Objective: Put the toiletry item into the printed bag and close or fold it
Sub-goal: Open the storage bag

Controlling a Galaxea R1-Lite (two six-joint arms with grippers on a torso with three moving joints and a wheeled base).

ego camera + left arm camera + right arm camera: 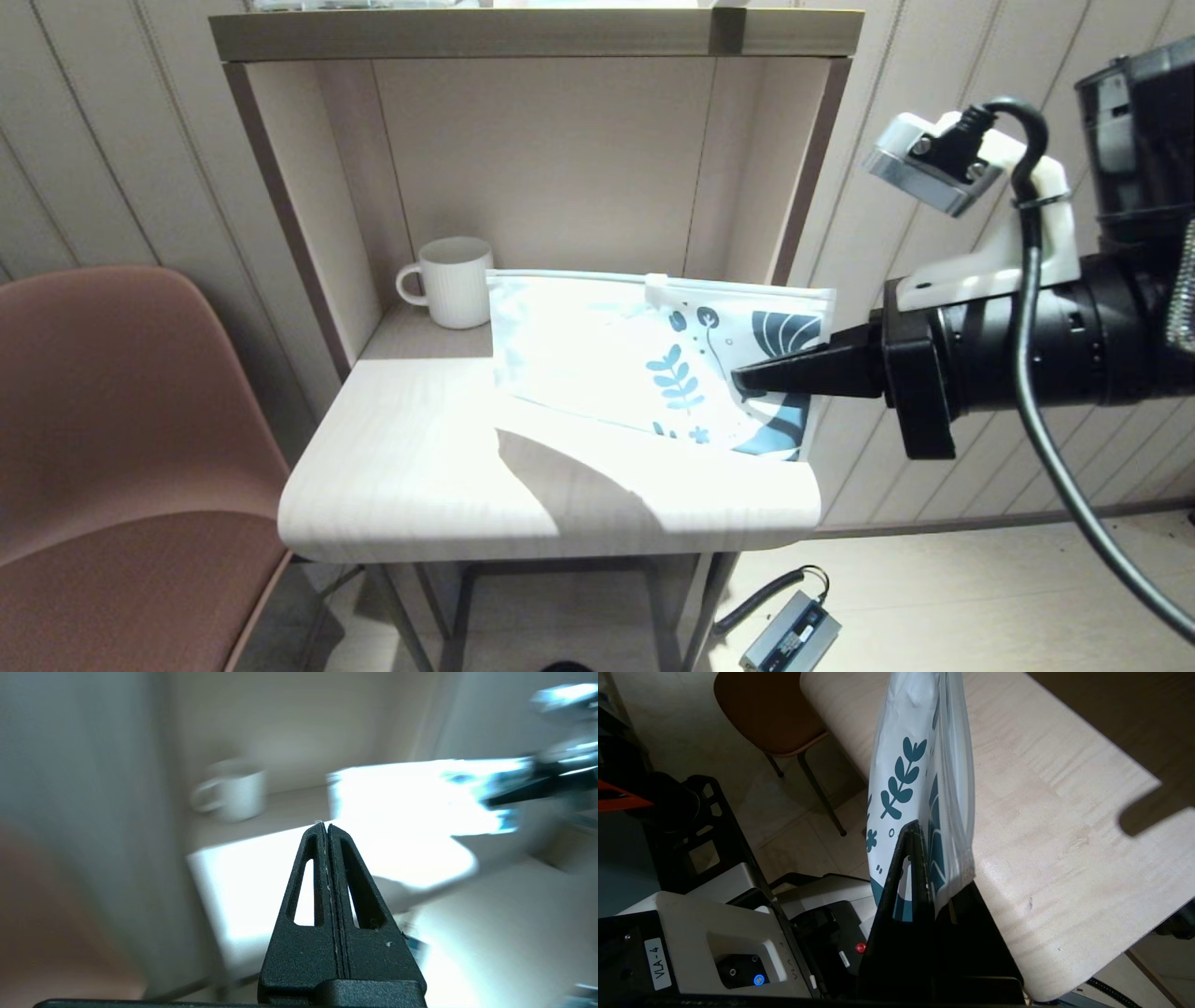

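Note:
The printed bag [607, 355] is a flat white pouch with a dark-blue leaf print at its right end and a small white zip slider [656, 280] on its top edge. It hangs upright over the light wooden table [420, 467]. My right gripper [738, 381] reaches in from the right and is shut on the printed end. In the right wrist view the bag [915, 756] rises edge-on from my right gripper [920, 828]. My left gripper [325, 826] is shut on nothing, off the table's front, outside the head view. The toiletry item is out of view.
A white ribbed mug [455, 280] stands at the back left of the table, inside a tall shelf alcove [560, 37]. A brown chair [112, 420] is on the left. A small grey device with a cable [789, 635] lies on the floor below.

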